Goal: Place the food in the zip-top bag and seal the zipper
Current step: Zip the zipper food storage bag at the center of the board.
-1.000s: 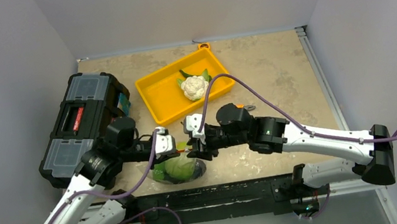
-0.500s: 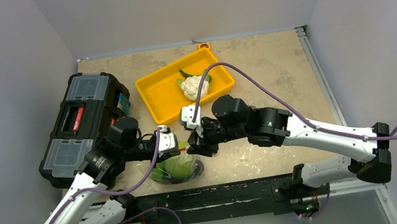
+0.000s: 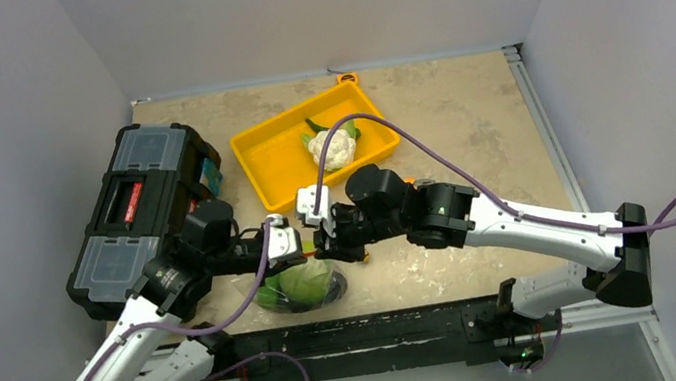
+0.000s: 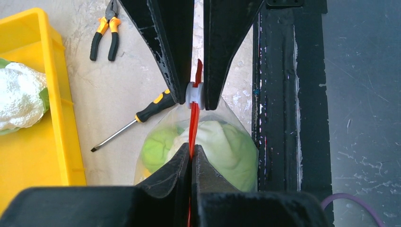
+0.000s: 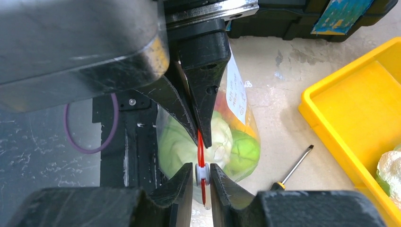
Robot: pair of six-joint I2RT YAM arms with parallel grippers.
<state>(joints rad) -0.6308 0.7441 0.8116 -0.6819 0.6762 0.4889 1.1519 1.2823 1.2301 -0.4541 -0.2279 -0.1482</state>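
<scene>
Left gripper [image 4: 191,151]: fingers pressed together on the zipper [image 4: 192,124], pinching the red strip at its end.
Right gripper [image 5: 202,171]: fingers closed in on the white slider [image 5: 202,174], squeezing it from both sides.
Gap between grippers: small. The tips face each other with only a short run of red strip between them.
Zipper: held edge-up in a line from one gripper to the other. A short red tail pokes out past the slider on the right gripper's side. I cannot tell whether the strip between the tips is sealed.
Bag [image 3: 304,287]: mouth up between the two grippers, its belly below them at the near edge of the table [image 3: 467,131], left of centre. A white label shows on one side.
In the bag: pale cabbage [image 4: 222,146] with a brighter green piece [image 4: 158,147] touching it. Some orange-red shows behind them in the right wrist view.
Cauliflower [image 3: 336,147]: out of the bag, lying in the tray [image 3: 265,187], green leaves around it.
Tray: yellow, set askew, just far of the grippers.
Screwdriver [image 4: 137,119]: flat on the table between bag and tray.
Pliers [image 4: 106,31]: flat on the table near the tray's corner, apart from the screwdriver.
Toolbox [image 3: 139,205]: black, at the left edge, beside the left arm.
</scene>
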